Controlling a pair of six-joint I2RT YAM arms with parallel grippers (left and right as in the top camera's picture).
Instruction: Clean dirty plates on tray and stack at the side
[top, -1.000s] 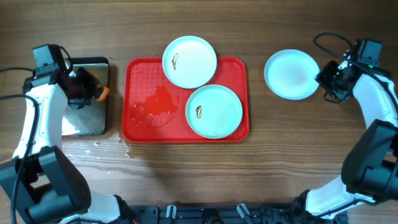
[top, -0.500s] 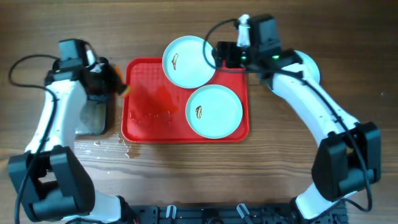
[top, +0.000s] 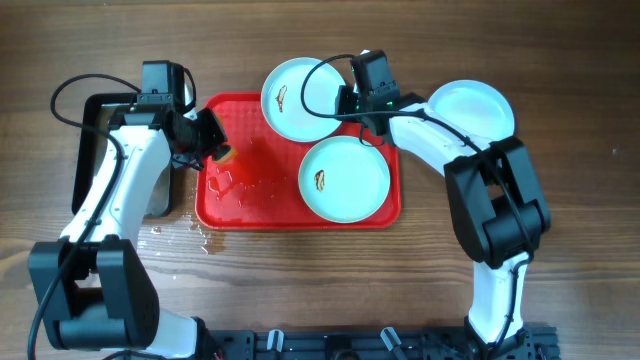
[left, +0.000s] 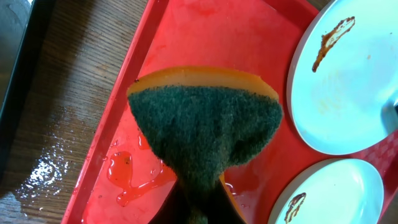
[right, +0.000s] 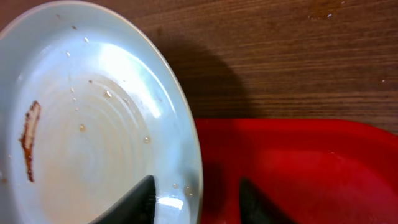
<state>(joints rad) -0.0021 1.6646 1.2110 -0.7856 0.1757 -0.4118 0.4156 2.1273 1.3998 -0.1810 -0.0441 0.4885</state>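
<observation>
Green sponge is pinched by the left hand. The overhanging twelve-o'clock plate may be tipped by the spread right hand.

We see one smeared plate on the wet red tray, another plate overhanging its far edge, and a clean plate off its right end.

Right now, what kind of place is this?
Probably a robotics test bench staged for dish cleaning, not a kitchen: a wooden table, a red tray with smeared plates, and a sponge in the left gripper.
</observation>
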